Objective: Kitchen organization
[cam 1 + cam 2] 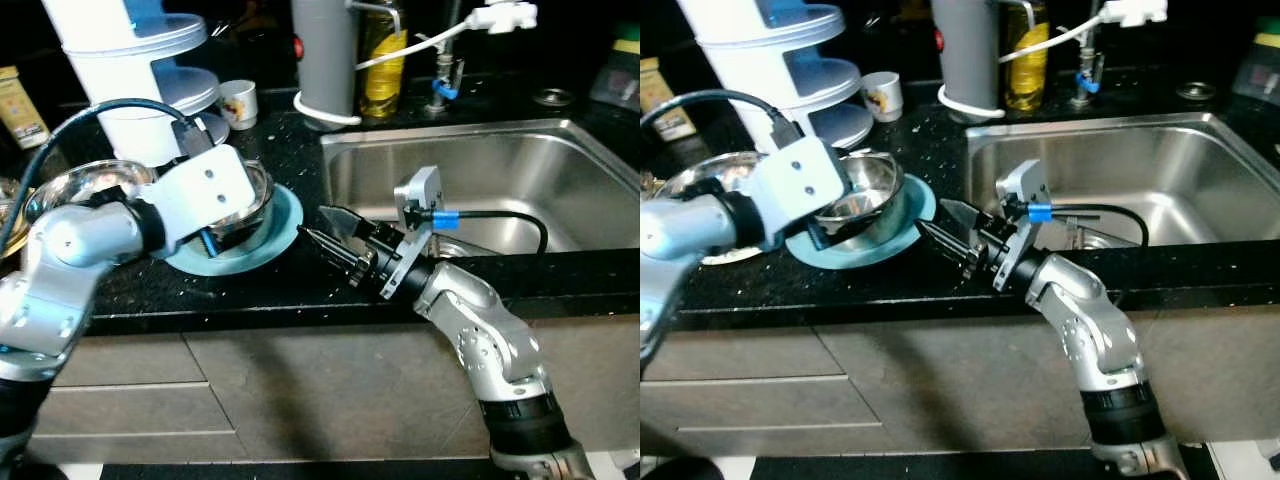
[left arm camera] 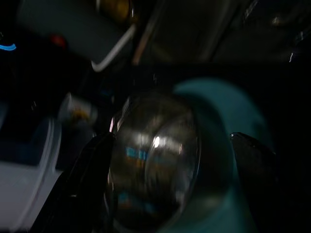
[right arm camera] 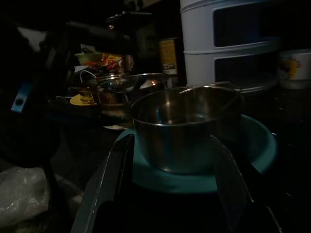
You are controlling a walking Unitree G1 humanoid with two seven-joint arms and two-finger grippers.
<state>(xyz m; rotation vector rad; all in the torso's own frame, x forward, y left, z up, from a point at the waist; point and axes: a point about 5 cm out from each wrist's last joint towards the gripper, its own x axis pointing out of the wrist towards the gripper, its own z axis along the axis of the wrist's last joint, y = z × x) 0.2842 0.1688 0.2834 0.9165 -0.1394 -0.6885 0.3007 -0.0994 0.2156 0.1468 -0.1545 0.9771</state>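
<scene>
A: What's closest to us?
B: Grey cabinet fronts (image 1: 300, 390) below a black speckled counter (image 1: 290, 140). The right gripper (image 1: 325, 230) reaches over the counter's front edge, its two black fingers spread apart and empty, pointing at a steel bowl (image 1: 862, 195).

A: And where is the bowl?
B: It sits on a teal plate (image 1: 908, 222) on the counter, just left of the sink (image 1: 560, 180). The left gripper (image 2: 170, 165) is at the bowl; in its wrist view the fingers (image 2: 82, 179) are spread on either side of it, but I cannot tell if they touch it.

A: Farther back?
B: A second steel bowl (image 1: 85, 185) lies left of the plate. Behind stand a white tiered container (image 1: 140, 70), a small printed cup (image 1: 240, 102), a grey cylinder (image 1: 325, 55) and a bottle of yellow liquid (image 1: 385, 60). A tap (image 1: 445, 70) rises behind the steel sink, and the wall beyond is dark.
</scene>
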